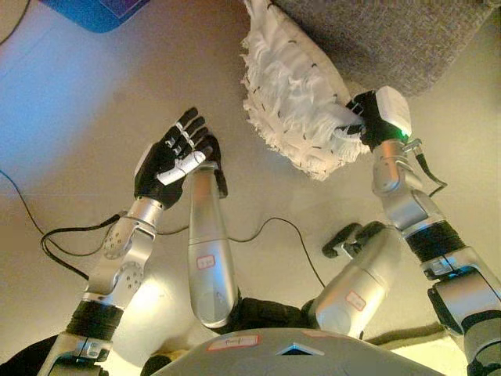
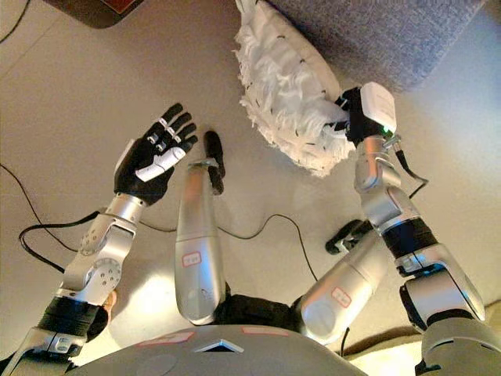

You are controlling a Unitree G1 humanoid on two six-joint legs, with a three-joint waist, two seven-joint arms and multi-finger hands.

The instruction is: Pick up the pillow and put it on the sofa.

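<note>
- Gripping one edge only, the right hand (image 1: 368, 119) pinches the white shaggy pillow (image 1: 293, 94), which leans against the grey sofa (image 1: 376, 35).
- Left hand (image 1: 174, 157) is spread, empty.
- Risk: fringe may slip free under the pillow's weight.

The pillow (image 1: 293, 98) lies at the upper middle, its far end against the sofa (image 1: 391, 39), which fills the upper right corner. The right hand (image 1: 362, 117) is at the pillow's right edge, touching it (its fingers are hidden in the fringe). The left hand (image 1: 174, 157) hangs well to the left of the pillow, over bare floor (image 1: 78, 102), palm up, apart from everything. A mat (image 1: 98, 12) sits at the top left edge.
</note>
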